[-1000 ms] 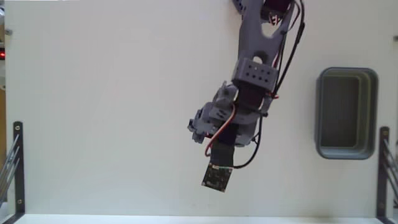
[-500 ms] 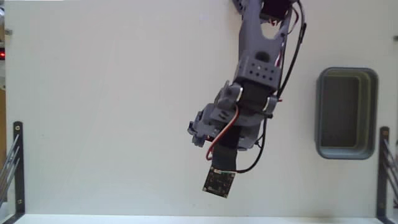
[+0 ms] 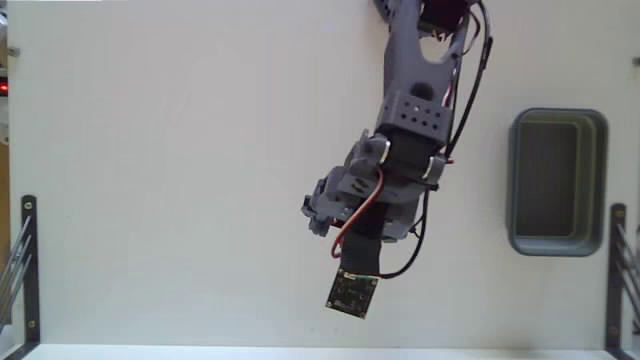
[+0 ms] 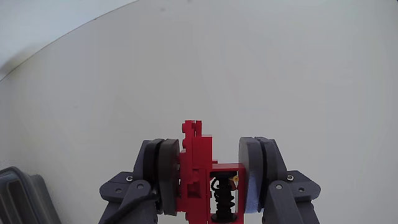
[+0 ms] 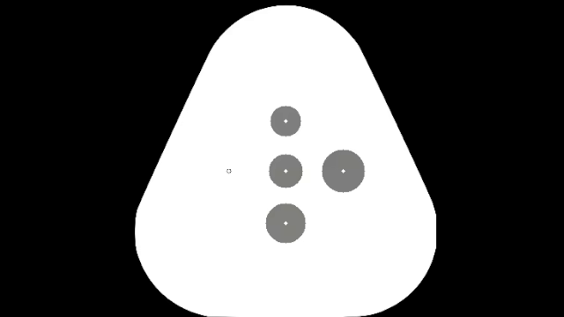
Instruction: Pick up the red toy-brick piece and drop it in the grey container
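Observation:
In the wrist view my gripper point(image 4: 208, 169) is shut on the red toy-brick piece point(image 4: 196, 163). The piece stands upright between the two round pads point(image 4: 163, 171), its stepped, studded top poking above them, held over bare white table. A corner of the grey container point(image 4: 23, 198) shows at the bottom left of that view. In the fixed view the grey container point(image 3: 556, 182) sits at the right side of the table, well right of the arm point(image 3: 408, 120). There the arm's own body hides the jaws and the brick.
Black metal brackets stand at the left edge point(image 3: 26, 262) and right edge point(image 3: 617, 272) of the white table point(image 3: 160, 180) in the fixed view. A small circuit board point(image 3: 352, 293) hangs off the wrist toward the front edge.
The arm has stretched slightly toward the table's front edge since a second ago, then held still. The grip on the brick looks the same.

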Tool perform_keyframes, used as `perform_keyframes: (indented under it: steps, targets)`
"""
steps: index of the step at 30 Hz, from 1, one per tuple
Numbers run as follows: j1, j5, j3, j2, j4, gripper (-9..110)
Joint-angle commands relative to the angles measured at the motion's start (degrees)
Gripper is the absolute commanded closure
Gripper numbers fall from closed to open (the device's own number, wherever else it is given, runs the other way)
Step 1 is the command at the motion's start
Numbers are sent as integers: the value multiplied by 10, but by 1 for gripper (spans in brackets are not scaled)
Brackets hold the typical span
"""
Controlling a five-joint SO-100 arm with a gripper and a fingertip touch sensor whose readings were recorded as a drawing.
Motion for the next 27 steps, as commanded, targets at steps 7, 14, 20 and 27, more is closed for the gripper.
perform_keyframes:
  steps: [7,14,20,27]
  targets:
    - [-43,2,-18,14,6,49]
    - [-89,2,-14,16,3,49]
    - [-137,2,-10,18,1,49]
    - [-200,2,-4,20,-3,49]
